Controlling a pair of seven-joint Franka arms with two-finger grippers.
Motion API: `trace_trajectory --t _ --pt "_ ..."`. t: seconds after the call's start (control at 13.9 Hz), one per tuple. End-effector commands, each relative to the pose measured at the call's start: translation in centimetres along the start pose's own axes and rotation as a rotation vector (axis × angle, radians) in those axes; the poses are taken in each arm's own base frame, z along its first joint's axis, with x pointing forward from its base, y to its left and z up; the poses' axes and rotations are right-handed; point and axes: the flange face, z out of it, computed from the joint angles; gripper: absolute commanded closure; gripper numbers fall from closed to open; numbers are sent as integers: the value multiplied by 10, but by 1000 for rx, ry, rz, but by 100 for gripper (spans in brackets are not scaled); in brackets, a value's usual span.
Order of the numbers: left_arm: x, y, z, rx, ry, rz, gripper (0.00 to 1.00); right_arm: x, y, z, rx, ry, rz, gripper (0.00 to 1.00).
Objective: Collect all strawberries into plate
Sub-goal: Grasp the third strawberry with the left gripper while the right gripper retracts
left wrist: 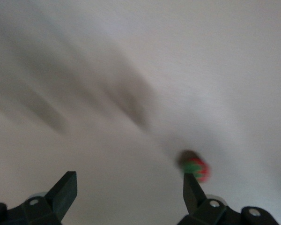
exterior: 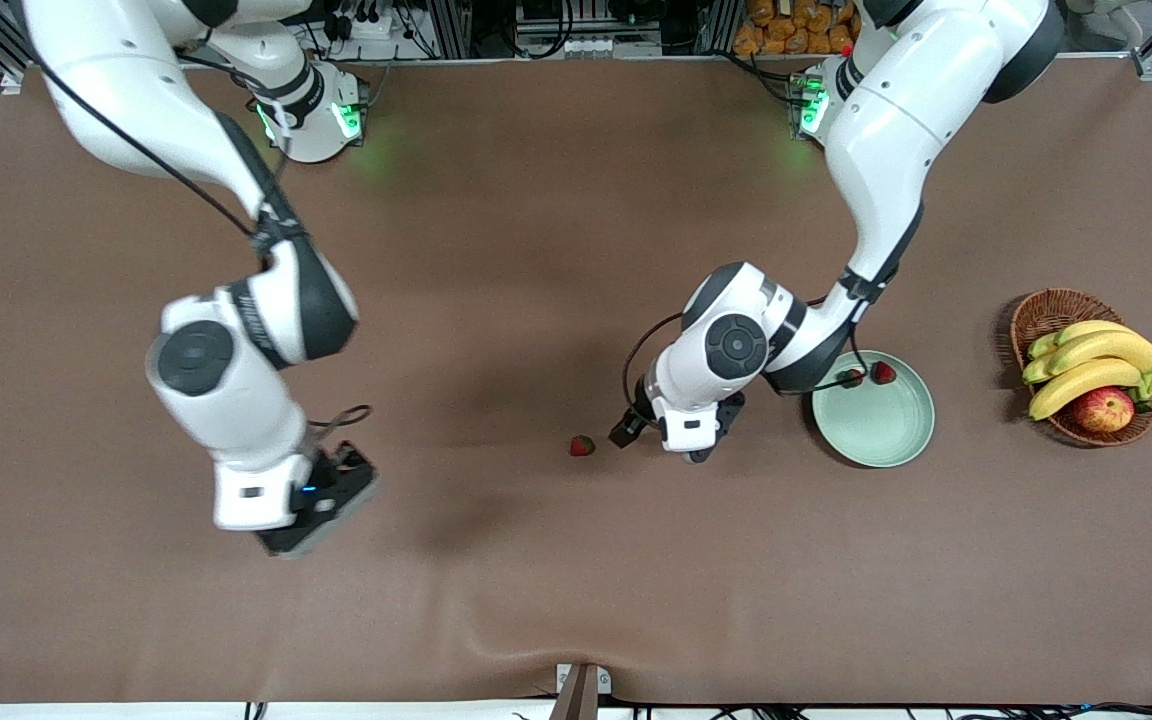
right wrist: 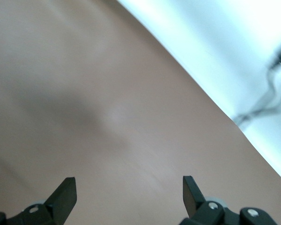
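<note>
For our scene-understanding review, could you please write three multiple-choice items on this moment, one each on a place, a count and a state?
1. Where does the loose strawberry lie?
A. on the table beside the left gripper
B. in the basket
C. under the right gripper

2. How many strawberries are in the plate?
A. none
B. two
C. three

3. How do the left gripper's fingers stand?
A. shut on a berry
B. shut on nothing
C. open, holding nothing

Answers:
1 A: the berry sits on bare table next to that gripper, toward the right arm's end.
2 B: two berries rest by the plate's rim nearest the robots.
3 C: the left wrist view shows both fingers wide apart.
</note>
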Motion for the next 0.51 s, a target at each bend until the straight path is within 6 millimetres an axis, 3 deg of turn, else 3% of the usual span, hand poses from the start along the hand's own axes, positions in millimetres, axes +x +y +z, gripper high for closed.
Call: trace_trajectory --t 0.0,0.14,0.43 --pt "-16 22 20 -88 -31 -72 8 -39 26 -84 25 -53 125 0" --pt "-19 26 29 -138 -39 -71 22 -86 55 -131 40 -138 309 0" --pt "-21 25 42 -167 -42 -51 41 -163 65 -227 73 -230 552 0"
